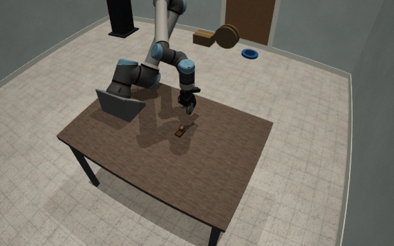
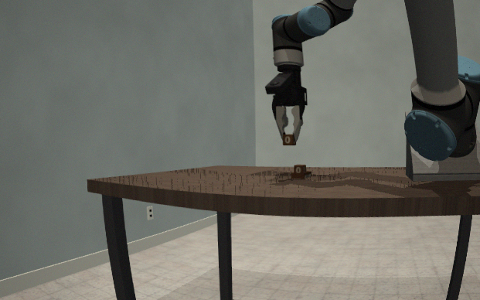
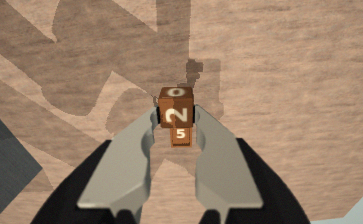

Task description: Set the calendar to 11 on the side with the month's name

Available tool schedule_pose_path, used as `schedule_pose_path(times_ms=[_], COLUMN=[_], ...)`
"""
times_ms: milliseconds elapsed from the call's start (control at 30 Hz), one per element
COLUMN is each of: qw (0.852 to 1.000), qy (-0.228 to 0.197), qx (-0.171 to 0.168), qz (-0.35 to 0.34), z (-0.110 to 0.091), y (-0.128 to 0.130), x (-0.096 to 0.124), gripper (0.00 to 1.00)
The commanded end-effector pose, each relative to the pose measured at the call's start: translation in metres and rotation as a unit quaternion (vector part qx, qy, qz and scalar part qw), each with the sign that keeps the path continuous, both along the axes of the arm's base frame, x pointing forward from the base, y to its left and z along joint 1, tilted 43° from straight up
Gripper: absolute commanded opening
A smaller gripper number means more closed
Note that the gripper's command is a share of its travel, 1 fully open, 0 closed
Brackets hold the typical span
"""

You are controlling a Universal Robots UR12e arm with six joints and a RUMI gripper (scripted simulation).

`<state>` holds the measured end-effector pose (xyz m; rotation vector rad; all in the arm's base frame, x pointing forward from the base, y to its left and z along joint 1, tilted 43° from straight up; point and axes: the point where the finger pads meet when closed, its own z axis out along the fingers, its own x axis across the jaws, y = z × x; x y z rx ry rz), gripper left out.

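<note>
Overhead, the tool (image 3: pixel 177 116) clenches 1 cube (image 3: pixel 175 109), above 1 cube (image 3: pixel 181 135) in 1 tray (image 1: pixel 179 134).

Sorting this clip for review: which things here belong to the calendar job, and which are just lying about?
Job:
gripper, shut on held cube
second cube, in the tray

Lying about:
blue bowl
cardboard box
round wooden disc
black pillar
</note>
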<state>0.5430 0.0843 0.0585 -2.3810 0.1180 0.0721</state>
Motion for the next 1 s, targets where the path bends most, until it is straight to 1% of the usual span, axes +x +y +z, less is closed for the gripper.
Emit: schedule_pose_path(times_ms=[0, 233, 467, 633, 933, 967], qw=[1.000, 1.000, 1.000, 1.000, 1.000, 1.000], qy=[0.000, 0.000, 0.000, 0.000, 0.000, 0.000], qx=[0.000, 0.000, -0.002, -0.002, -0.002, -0.002], qz=[0.000, 0.000, 0.000, 0.000, 0.000, 0.000], z=[0.000, 0.000, -0.005, -0.018, -0.050, -0.050], y=[-0.001, 0.000, 0.005, 0.017, 0.046, 0.046], x=[0.001, 0.001, 0.000, 0.000, -0.001, -0.001], gripper=[0.10, 0.10, 0.10, 0.10, 0.10, 0.10])
